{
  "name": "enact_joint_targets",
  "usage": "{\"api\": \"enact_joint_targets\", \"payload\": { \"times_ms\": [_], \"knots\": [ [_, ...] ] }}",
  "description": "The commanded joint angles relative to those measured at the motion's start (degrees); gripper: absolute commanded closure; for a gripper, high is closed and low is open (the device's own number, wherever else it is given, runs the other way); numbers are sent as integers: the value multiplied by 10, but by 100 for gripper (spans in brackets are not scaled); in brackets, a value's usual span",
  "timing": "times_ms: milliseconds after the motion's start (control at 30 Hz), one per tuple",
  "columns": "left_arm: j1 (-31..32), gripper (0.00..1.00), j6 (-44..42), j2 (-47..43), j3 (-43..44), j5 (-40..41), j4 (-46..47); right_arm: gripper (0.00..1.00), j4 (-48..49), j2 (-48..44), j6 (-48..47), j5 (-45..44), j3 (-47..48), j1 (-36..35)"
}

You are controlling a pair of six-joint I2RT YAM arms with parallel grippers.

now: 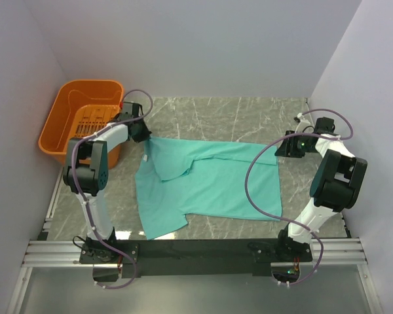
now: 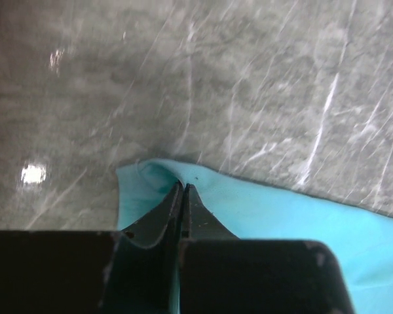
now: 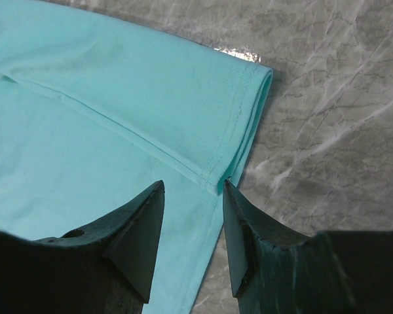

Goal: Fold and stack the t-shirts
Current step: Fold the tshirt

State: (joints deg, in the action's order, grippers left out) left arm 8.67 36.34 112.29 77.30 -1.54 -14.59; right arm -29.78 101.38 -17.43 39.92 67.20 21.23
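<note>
Thin teal t-shirt (image 1: 213,186): left fingers (image 2: 162,219) clenched on its corner, right fingers (image 3: 137,229) spread empty over the bottom hem (image 3: 239,124); I fear a lopsided pull bunching it.

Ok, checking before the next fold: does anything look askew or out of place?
The t-shirt lies rumpled: its left part is folded over on itself and a flap juts toward the near edge. The left gripper pinches its far-left corner; the right gripper is open. Nothing damaged.
</note>
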Motion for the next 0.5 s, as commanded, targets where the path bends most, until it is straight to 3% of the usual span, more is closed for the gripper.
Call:
{"api": "enact_joint_targets", "payload": {
  "times_ms": [0, 467],
  "knots": [
    [1, 96, -21, 13, 43, 13, -2, 52, -7, 7, -3, -5, 19, -3],
    [0, 96, -42, 83, 135, 43, -31, 52, -23, 7, -24, -8, 16, -4]
  ]
}}
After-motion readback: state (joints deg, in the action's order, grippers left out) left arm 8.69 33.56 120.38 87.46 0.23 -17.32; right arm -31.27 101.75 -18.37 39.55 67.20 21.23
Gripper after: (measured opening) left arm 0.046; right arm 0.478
